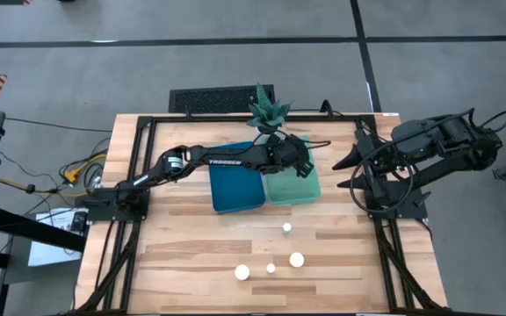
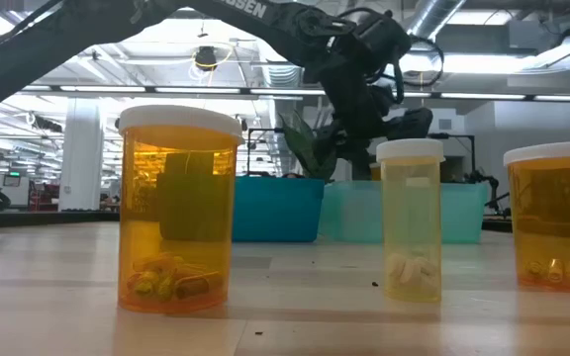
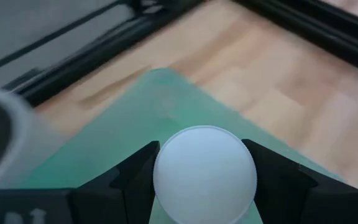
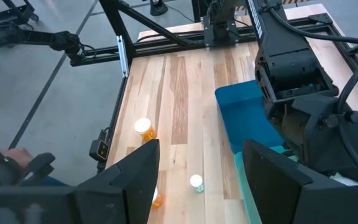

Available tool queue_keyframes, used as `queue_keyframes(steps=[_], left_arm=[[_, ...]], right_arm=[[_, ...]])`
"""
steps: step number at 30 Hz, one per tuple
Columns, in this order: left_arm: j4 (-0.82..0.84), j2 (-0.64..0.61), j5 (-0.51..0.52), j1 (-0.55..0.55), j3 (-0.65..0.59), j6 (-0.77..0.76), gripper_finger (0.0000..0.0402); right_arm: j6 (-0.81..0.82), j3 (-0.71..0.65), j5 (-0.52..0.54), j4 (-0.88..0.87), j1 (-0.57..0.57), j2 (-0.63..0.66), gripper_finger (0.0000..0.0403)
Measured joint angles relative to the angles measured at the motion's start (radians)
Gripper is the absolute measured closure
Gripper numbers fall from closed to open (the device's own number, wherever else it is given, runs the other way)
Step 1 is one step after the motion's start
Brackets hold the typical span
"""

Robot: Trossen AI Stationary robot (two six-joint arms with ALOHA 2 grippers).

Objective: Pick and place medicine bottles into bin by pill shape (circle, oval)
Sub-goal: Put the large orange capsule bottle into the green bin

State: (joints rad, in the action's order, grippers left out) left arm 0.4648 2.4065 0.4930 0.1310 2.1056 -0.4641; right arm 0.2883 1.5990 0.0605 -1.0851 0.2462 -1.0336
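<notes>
My left gripper (image 1: 297,160) is over the pale green bin (image 1: 293,190) and is shut on a medicine bottle whose round white cap (image 3: 204,174) fills the left wrist view. It also shows in the low view (image 2: 364,109). Several more white-capped amber bottles stand upright on the wooden table: one (image 1: 286,227), one (image 1: 297,259), one (image 1: 271,268) and one (image 1: 242,273). Three of them show close up in the low view (image 2: 178,208) (image 2: 411,222) (image 2: 557,222). My right gripper (image 1: 345,173) is open and empty at the table's right side, and shows in its own wrist view (image 4: 197,180). My left gripper pinches the bottle at its white cap (image 3: 166,177) between its two fingers (image 3: 135,180), one on each side. The fingers slant down from above. The bottle is lifted clear over the green bin's floor (image 3: 135,118), and the cap hides its body.
A blue bin (image 1: 235,190) stands side by side with the green bin, on its left. A potted green plant (image 1: 268,110) stands behind them at the far edge. A black frame (image 1: 139,175) runs along the table's sides. Bare wood lies around the standing bottles.
</notes>
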Motion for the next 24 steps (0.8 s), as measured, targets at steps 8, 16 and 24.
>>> queue_keyframes(steps=[8, 16, 24], left_arm=[[-0.040, 0.000, -0.086, -0.017, 0.000, 0.171, 0.0191], [-0.046, 0.000, -0.171, -0.013, 0.000, 0.362, 0.0191], [-0.041, 0.029, -0.230, 0.005, -0.002, 0.490, 0.0191]], right_arm=[[0.001, 0.000, 0.000, 0.000, 0.000, 0.000, 0.0165], [0.002, 0.000, -0.005, 0.000, 0.011, 0.000, 0.0165], [0.001, 0.000, -0.006, -0.001, 0.010, 0.000, 0.0165]])
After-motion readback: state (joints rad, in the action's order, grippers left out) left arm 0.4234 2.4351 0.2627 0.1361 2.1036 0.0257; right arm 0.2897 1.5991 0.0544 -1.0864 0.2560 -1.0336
